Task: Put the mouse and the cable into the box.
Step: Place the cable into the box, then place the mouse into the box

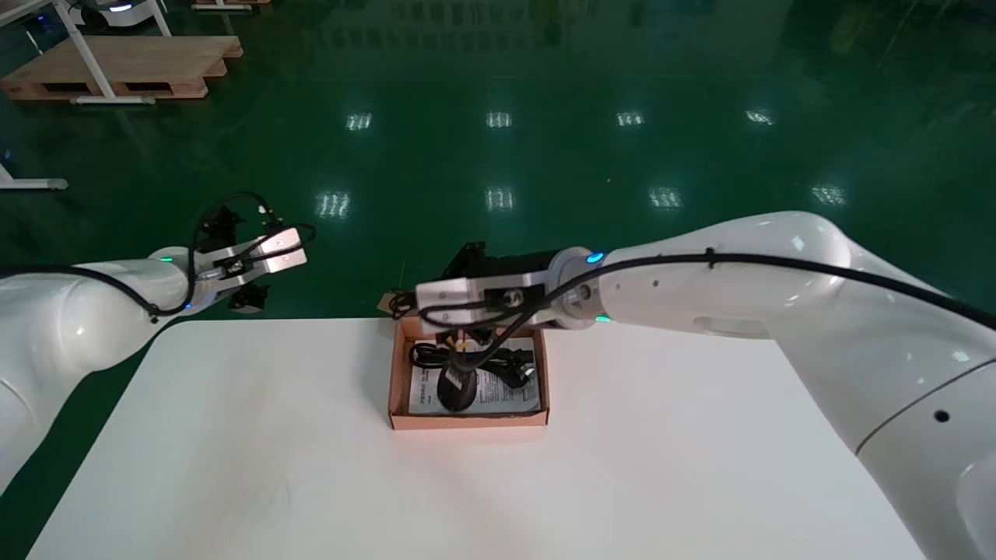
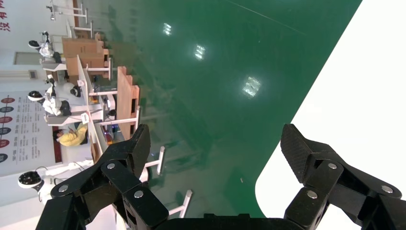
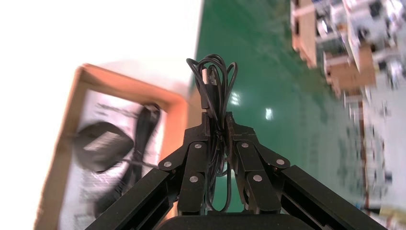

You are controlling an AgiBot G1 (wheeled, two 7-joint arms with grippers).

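Cable (image 3: pixel 213 79) pinched in right gripper (image 3: pixel 218 120) at box (image 1: pixel 468 421) far edge; left gripper (image 2: pixel 216 139) spread, parked

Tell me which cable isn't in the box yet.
The coiled cable pinched in the right gripper; the other cable lies in the box by the mouse.

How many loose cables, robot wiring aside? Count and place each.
2. One coiled cable is clamped in the right gripper above the far edge of the box; a second cable lies inside it beside the mouse. More may hide beneath. Left gripper hangs open off-table.
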